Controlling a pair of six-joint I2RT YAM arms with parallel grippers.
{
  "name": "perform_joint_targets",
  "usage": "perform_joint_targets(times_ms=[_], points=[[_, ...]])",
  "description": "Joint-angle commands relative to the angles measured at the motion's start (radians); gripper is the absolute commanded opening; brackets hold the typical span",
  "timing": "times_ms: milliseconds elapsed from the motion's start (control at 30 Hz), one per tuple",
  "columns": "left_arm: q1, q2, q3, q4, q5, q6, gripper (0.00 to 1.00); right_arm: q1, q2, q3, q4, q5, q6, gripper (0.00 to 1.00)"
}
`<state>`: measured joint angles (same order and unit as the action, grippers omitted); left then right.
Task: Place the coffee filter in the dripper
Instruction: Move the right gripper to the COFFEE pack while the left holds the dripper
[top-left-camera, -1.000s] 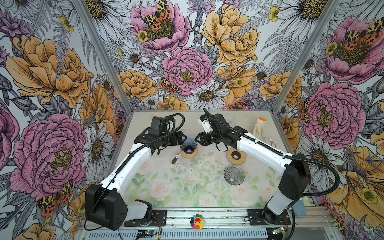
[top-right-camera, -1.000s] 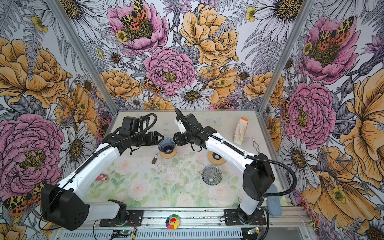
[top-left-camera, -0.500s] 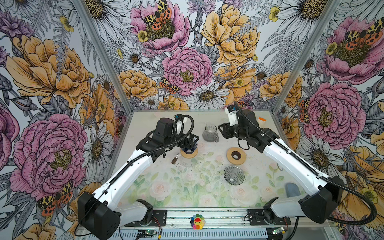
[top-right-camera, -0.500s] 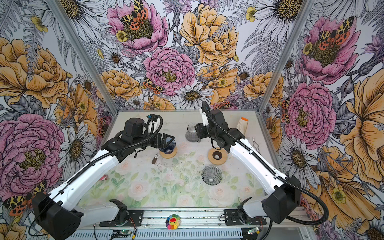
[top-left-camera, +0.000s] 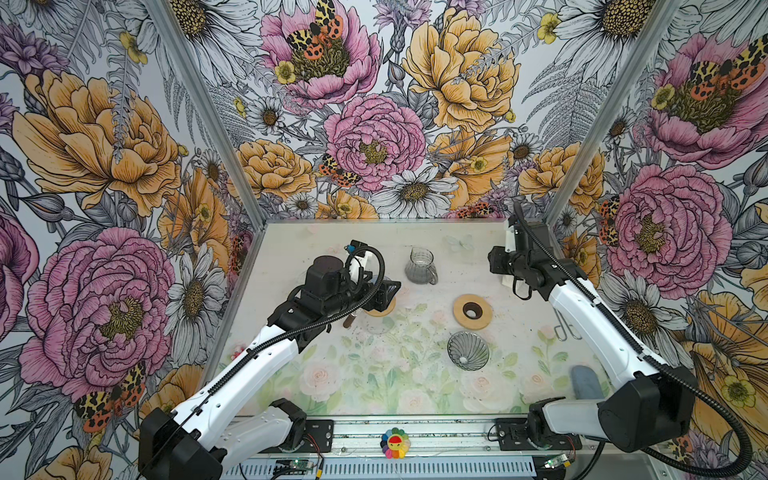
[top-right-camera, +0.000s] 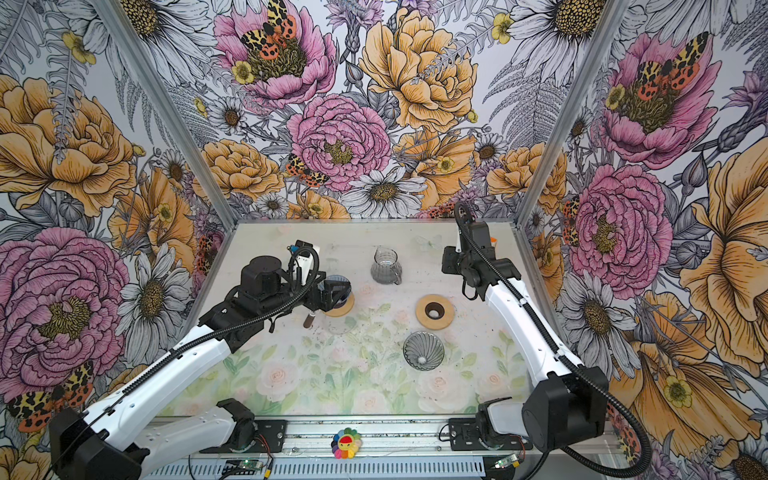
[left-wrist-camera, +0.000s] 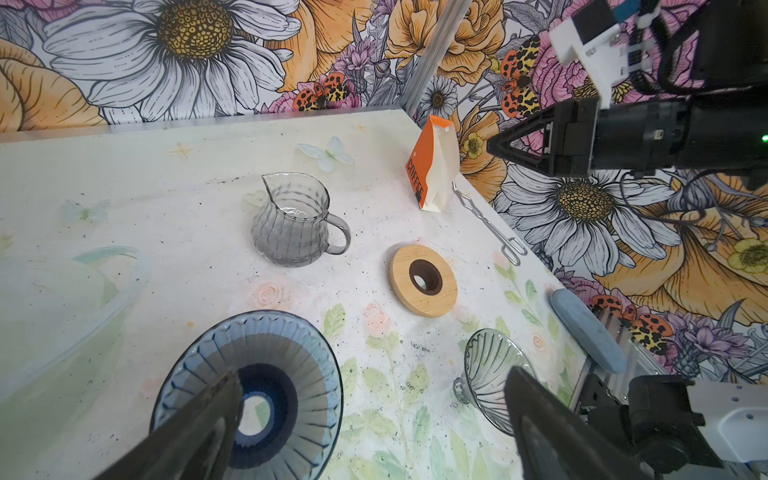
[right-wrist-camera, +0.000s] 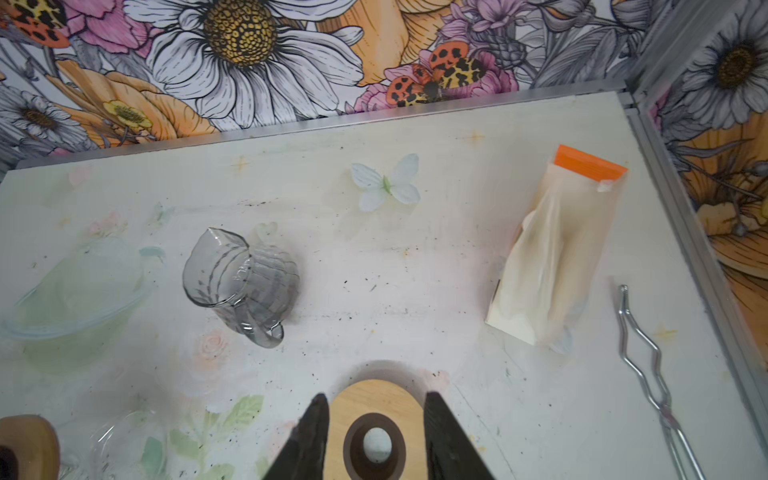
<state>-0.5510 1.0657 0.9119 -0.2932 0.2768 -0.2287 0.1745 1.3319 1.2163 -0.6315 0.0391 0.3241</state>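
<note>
Left gripper (top-left-camera: 383, 293), jaws wide apart and empty, above the blue dripper (left-wrist-camera: 291, 357) at left. Right gripper (right-wrist-camera: 376, 397), jaws partly apart and empty, near the packet (right-wrist-camera: 548, 266) at far right. Paper probably light, limp, crushable: pinch 1 upper edge.

The blue ribbed dripper (left-wrist-camera: 266, 374) stands upright, mouth up, beneath the wide-spread left hand (left-wrist-camera: 374, 374). The cream, orange-topped coffee filter packet (right-wrist-camera: 552, 266) stands ahead of the right hand (right-wrist-camera: 376, 395), apart from it.
</note>
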Motion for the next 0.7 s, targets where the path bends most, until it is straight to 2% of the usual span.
perform_joint_targets(times_ms=[0,167,367,667], points=[[-0.012,0.000,-0.014,0.063,-0.017,0.005,0.99,-0.049,0.024,-0.006,-0.005,0.006,0.015,0.38],[-0.017,0.044,-0.026,0.117,0.000,-0.014,0.99,-0.120,0.080,-0.036,0.014,0.010,0.063,0.31],[-0.024,0.122,-0.002,0.143,0.027,-0.023,0.99,-0.173,0.118,-0.115,0.116,-0.050,0.109,0.30],[-0.027,0.182,0.034,0.147,0.036,-0.020,0.99,-0.228,0.202,-0.095,0.171,-0.063,0.080,0.30]])
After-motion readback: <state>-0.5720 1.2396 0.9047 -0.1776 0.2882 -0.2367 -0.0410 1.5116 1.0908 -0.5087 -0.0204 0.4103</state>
